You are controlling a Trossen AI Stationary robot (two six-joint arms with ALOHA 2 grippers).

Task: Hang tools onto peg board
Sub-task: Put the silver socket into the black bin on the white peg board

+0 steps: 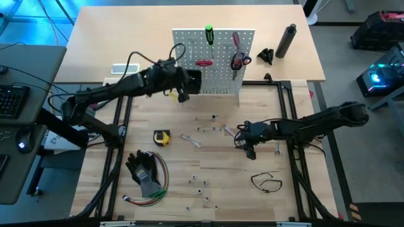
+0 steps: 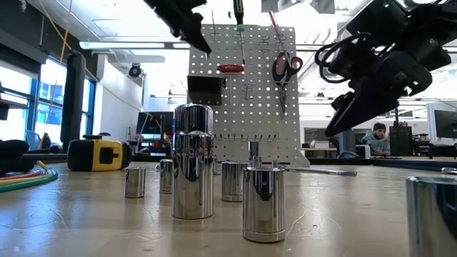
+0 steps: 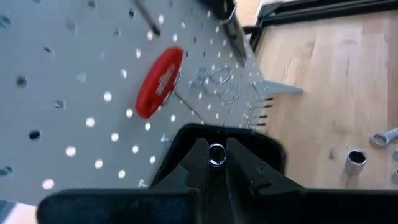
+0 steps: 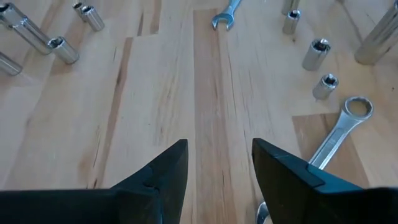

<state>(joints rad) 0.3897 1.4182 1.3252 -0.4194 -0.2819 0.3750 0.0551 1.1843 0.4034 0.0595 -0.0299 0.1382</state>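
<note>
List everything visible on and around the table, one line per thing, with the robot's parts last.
white perforated peg board: one, upright at the table's middle rear
green-handled screwdriver: one, hung near the board's top
red-handled screwdriver: one, hung on the board
red-handled scissors: one, hung on the board's right side
small black bin: one, on the board's front
yellow tape measure: one, on the table, left of centre
silver wrenches: at least two, mid-table
small metal sockets: many, silver, scattered on the front half
black gloves: a pair, front left
coloured wire bundle: one, beside the gloves
black-framed glasses: one pair, front right
dark cylindrical bottle: one, rear right
left gripper: shut on a small metal socket, at the bin
right gripper: open, above bare table
</note>
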